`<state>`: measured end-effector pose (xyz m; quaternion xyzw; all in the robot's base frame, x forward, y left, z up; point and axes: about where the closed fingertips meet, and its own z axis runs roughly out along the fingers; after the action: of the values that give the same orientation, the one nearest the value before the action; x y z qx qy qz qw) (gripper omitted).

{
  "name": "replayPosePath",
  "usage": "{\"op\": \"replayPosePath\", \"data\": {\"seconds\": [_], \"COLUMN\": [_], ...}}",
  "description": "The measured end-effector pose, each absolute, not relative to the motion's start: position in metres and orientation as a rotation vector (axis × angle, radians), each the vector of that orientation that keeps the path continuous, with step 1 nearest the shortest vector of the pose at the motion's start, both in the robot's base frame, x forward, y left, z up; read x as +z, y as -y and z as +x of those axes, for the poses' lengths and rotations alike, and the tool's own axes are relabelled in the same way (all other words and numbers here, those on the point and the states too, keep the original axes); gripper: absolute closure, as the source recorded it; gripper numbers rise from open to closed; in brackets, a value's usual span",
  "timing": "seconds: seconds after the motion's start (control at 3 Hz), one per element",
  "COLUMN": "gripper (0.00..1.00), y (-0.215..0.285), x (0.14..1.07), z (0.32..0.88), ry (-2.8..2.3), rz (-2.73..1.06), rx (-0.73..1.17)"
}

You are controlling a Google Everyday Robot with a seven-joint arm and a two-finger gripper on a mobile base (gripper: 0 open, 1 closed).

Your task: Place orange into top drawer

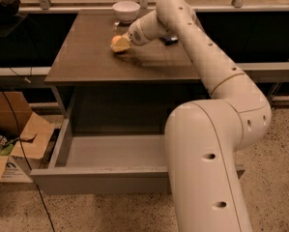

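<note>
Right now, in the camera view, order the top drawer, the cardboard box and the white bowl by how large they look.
1. top drawer, open and nearest.
2. cardboard box, cut off by the frame edge.
3. white bowl, farthest, so distance shrinks it.
The end effector is low over the tabletop, in front of the bowl.

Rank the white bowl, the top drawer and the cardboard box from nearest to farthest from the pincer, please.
The pincer is over the tabletop.
1. White bowl, at the table's back edge.
2. Top drawer, open below the table.
3. Cardboard box, on the floor, far left.
</note>
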<state>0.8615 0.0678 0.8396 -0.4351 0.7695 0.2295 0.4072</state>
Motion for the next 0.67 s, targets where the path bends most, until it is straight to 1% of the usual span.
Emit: {"op": "replayPosePath", "data": {"seconds": [0.33, 0.67], "gripper": [0.86, 1.00], "y": [-0.068, -0.069], "x": [0.840, 0.849], "z": [0.861, 0.839], "ry": [-1.940, -1.926], "rz": [-1.097, -1.139], "rx": [0.579, 0.592]}}
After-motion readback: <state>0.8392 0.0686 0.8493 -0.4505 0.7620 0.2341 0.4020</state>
